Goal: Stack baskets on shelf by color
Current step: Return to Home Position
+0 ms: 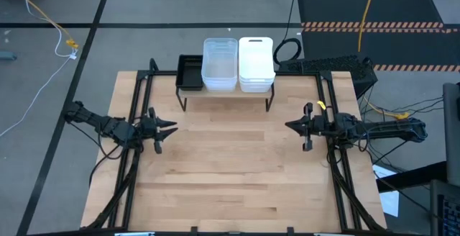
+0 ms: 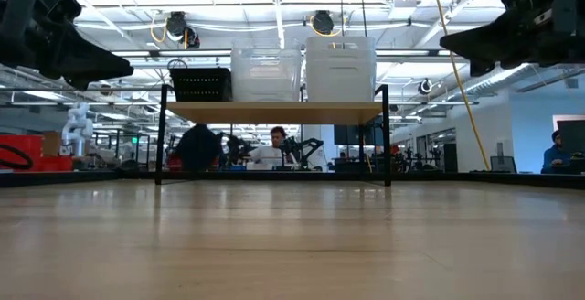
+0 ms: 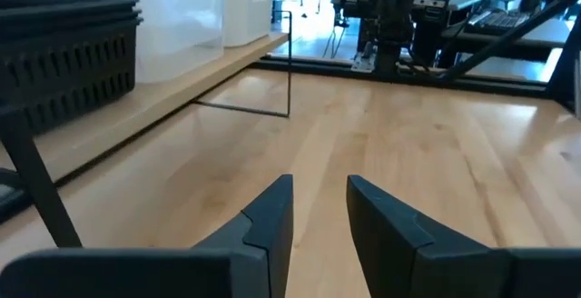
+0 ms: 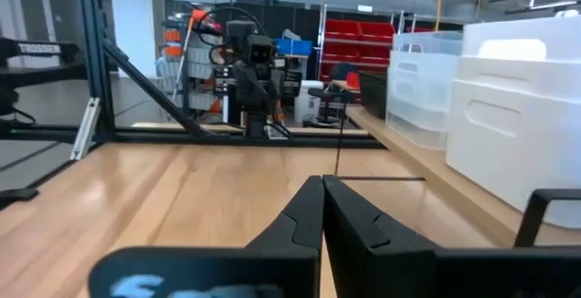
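Baskets (image 1: 220, 65) — shelf (image 1: 226, 93) mostly hidden beneath

The left tool (image 3: 320, 189) is held high over the wooden surface (image 3: 427, 162), its two dark fingers slightly apart. To one side, the shelf (image 3: 168, 96) carries black slotted baskets (image 3: 64, 62), then clear baskets (image 3: 177, 21), then white baskets (image 3: 247, 5). The right arm (image 3: 395, 16) stands well across the surface.
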Controlling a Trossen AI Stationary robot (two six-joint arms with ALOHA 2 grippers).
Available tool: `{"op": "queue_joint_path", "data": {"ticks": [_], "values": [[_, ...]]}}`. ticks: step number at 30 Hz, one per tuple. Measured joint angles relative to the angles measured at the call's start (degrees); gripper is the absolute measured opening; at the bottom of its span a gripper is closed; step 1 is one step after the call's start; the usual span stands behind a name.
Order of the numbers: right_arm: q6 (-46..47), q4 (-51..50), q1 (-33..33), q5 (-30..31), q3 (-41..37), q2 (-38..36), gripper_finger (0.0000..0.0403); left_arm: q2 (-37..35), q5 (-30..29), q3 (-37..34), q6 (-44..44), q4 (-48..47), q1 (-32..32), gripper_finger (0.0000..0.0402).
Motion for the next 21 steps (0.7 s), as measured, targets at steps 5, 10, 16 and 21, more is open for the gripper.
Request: {"op": "queue_joint_path", "data": {"ticks": [5, 10, 16, 21], "values": [[0.0, 0.01, 0.02, -0.2, -0.02, 0.0, 0.0, 0.0, 0.0, 0.0, 4.98, 0.42, 0.0, 0.0106], [0.0, 0.04, 0.02, -0.17, -0.02, 0.0, 0.0, 0.0, 0.01, 0.0, 6.87, 0.53, 0.0, 0.0106], [0.01, 0.02, 0.02, -0.2, -0.02, 0.0, 0.0, 0.0, 0.02, 0.0, 6.78, 0.53, 0.0, 0.0106], [0.02, 0.02, 0.02, -0.2, -0.03, 0.0, 0.0, 0.0, 0.02, 0.0, 6.78, 0.52, 0.0, 0.0106]]}}
